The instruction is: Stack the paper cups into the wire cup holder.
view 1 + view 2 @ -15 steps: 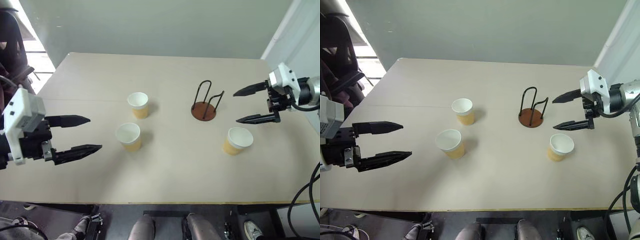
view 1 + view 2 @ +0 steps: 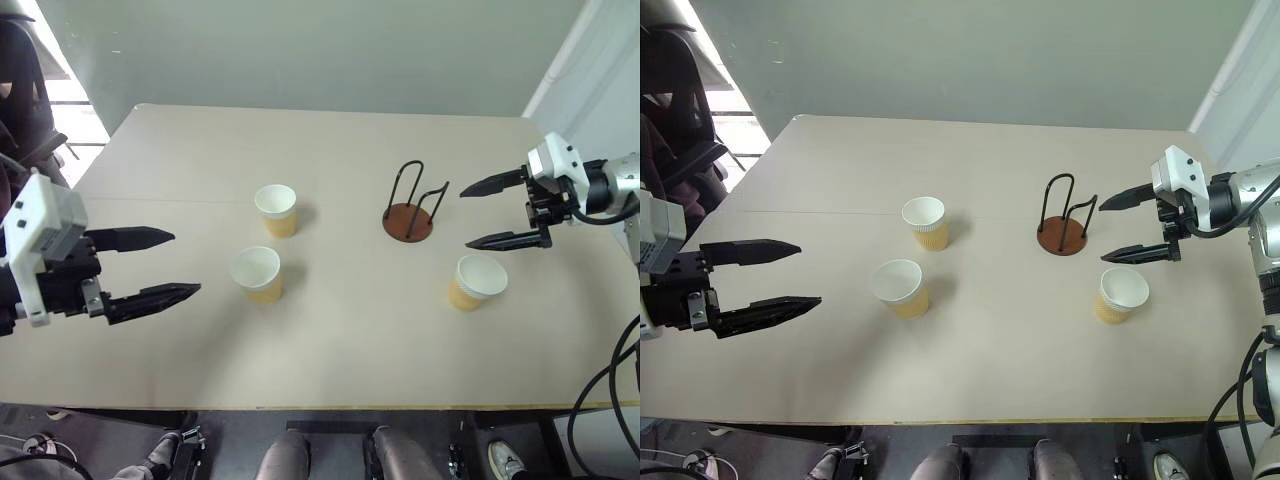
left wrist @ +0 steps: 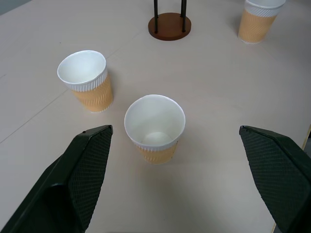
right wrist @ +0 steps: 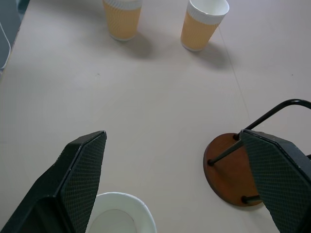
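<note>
nothing was stacked yet: the wire cup holder (image 2: 409, 210) stood empty on the table (image 2: 330, 140), with all three paper cups upright and apart — two (image 2: 275, 209) (image 2: 258, 273) left of it, one (image 2: 474, 281) just right. the left end effector (image 2: 150, 267) hovered wide open facing the nearer left cup; the right end effector (image 2: 495, 211) hung open over the gap between the holder and the right cup, holding nothing.

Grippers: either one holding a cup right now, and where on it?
Neither. Left gripper and right gripper hang with jaws open and empty above the table; all three paper cups stand free.
</note>
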